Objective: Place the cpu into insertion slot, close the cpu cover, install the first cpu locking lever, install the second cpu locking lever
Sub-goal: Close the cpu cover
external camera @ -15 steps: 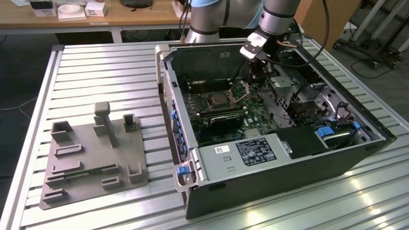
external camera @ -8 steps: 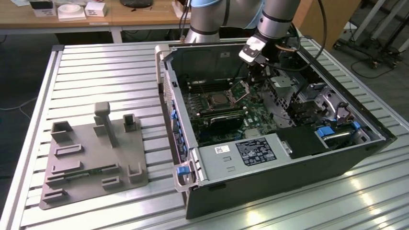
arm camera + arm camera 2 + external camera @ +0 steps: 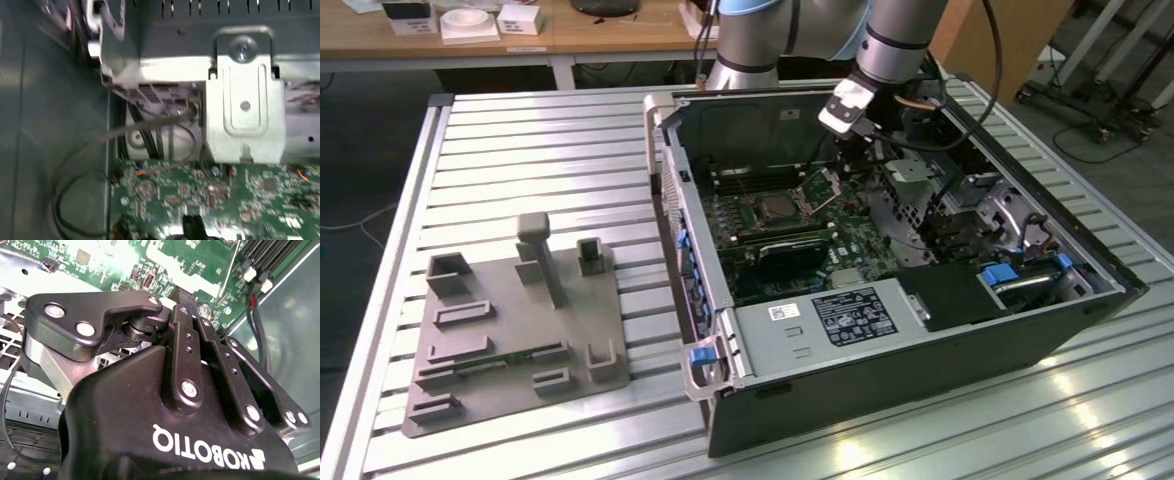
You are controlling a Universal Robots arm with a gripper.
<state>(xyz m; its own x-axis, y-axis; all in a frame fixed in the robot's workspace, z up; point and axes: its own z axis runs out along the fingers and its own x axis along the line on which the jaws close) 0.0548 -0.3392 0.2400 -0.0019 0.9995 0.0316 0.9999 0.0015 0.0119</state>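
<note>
The cpu cover [image 3: 825, 189] is seen tilted up in the exterior view, just beside the insertion slot [image 3: 774, 210]; whether the cpu is seated there cannot be told. The gripper [image 3: 853, 160] is held near the cover, inside one open case [image 3: 1067, 330], walls close around. One grey fixture [image 3: 507, 330] is set on the table [image 3: 547, 140]. In the second wrist view, black links are shown over green board [image 3: 150, 260], pressed together. In the first wrist view, one metal bracket [image 3: 245, 100] and looped cables [image 3: 75, 200] are caught.
</note>
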